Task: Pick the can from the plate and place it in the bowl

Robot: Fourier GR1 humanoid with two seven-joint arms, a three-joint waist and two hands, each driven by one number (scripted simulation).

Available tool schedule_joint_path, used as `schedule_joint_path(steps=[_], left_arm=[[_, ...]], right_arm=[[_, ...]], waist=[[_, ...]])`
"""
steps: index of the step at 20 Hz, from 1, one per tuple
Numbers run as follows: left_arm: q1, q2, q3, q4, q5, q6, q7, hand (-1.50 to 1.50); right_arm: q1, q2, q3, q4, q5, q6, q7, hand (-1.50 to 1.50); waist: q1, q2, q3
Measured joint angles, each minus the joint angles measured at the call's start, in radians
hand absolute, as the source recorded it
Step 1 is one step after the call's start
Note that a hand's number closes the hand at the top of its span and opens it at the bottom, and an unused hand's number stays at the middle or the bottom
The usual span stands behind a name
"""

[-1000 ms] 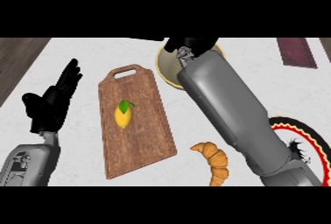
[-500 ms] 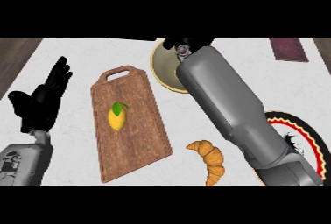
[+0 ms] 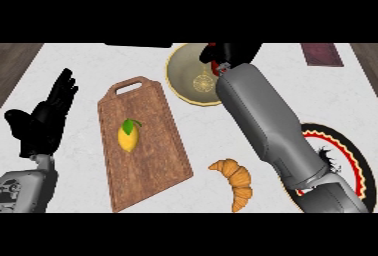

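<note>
A tan bowl (image 3: 183, 75) with a round mark inside stands at the counter's far middle. My right hand (image 3: 235, 51) hangs over the bowl's far right rim with its fingers curled. The can is almost wholly hidden inside that hand; only a pale and red sliver (image 3: 214, 59) shows beside the fingers. The black plate (image 3: 353, 155) with a red and yellow rim lies at the right, mostly covered by my right forearm, and no can shows on it. At the left edge my left hand (image 3: 43, 122) rests open, fingers up.
A wooden cutting board (image 3: 151, 165) lies left of centre with a lemon (image 3: 129, 136) on it. A croissant (image 3: 235, 181) lies near the front, between the board and the plate. A dark red flat object (image 3: 322, 54) sits at the far right.
My right hand has stayed curled above the bowl while more of the bowl's inside has come into sight. The left hand has kept its place.
</note>
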Motion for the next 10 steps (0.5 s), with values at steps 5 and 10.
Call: schedule_joint_path(steps=[5,10], left_arm=[[0.023,0.003,0.010,-0.019,0.007,-0.004,0.001,0.00],[0.042,0.008,0.013,-0.038,0.006,-0.011,0.004,0.00]], right_arm=[[0.014,-0.004,-0.082,0.125,-0.035,-0.012,-0.002,1.50],[0.027,-0.001,-0.185,0.210,-0.123,-0.044,-0.038,-1.50]], waist=[[-0.011,-0.002,0.000],[-0.011,0.000,0.001]])
